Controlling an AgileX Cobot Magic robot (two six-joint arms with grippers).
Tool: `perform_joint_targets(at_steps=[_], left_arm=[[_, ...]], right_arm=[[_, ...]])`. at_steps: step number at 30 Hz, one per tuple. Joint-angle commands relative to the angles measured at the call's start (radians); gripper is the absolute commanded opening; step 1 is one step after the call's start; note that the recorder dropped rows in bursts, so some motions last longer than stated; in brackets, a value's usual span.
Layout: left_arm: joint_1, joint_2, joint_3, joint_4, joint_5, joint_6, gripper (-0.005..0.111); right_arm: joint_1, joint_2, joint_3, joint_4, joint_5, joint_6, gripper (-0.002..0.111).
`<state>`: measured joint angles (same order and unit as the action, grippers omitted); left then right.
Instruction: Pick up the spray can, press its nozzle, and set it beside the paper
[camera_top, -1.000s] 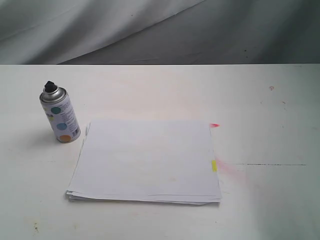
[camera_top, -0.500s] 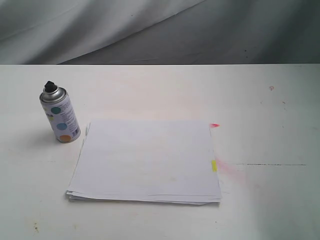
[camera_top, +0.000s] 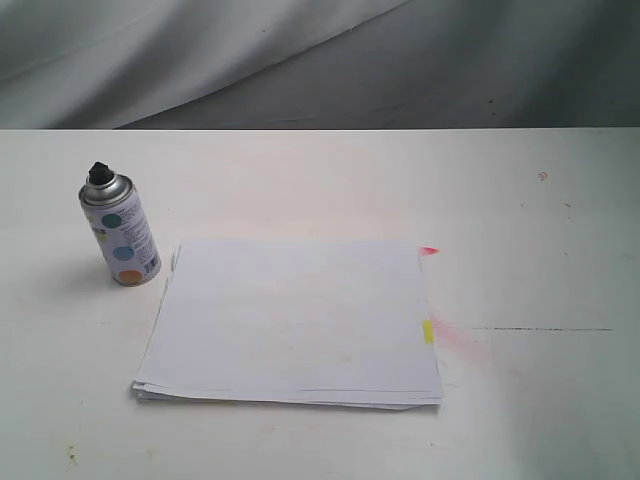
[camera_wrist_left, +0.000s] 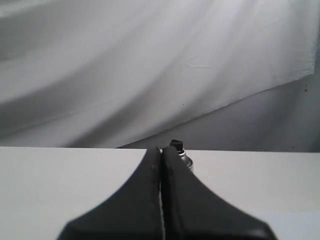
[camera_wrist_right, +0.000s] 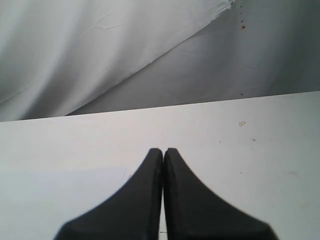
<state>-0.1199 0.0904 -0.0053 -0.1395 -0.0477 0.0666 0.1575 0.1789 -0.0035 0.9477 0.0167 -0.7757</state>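
The spray can stands upright on the white table at the left, its black nozzle on the silver dome. Just right of it lies the paper, a flat white stack with a red tab and a yellow tab on its right edge. Neither arm shows in the exterior view. In the left wrist view my left gripper is shut and empty, and the spray can with its nozzle peeks out beyond the tips. My right gripper is shut and empty above the table.
The white table has a pinkish stain right of the paper and a few small specks. Grey draped cloth hangs behind the far edge.
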Motion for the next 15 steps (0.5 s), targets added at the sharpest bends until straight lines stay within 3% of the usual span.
perform_joint_targets(at_steps=[1,6,10,15], left_arm=[[0.003,0.000,0.005,-0.006,-0.018,-0.111,0.000],[0.003,0.111,-0.075,-0.006,0.077,-0.118,0.000],[0.003,0.318,-0.240,-0.002,0.105,-0.061,0.000],[-0.014,0.596,-0.463,-0.043,0.250,-0.043,0.000]], right_arm=[[-0.007,-0.001,0.004,0.005,-0.004,0.000,0.000],[-0.007,-0.001,0.004,0.005,-0.004,0.000,0.000],[-0.007,-0.001,0.004,0.005,-0.004,-0.004,0.000],[-0.007,-0.001,0.004,0.005,-0.004,-0.004,0.000]])
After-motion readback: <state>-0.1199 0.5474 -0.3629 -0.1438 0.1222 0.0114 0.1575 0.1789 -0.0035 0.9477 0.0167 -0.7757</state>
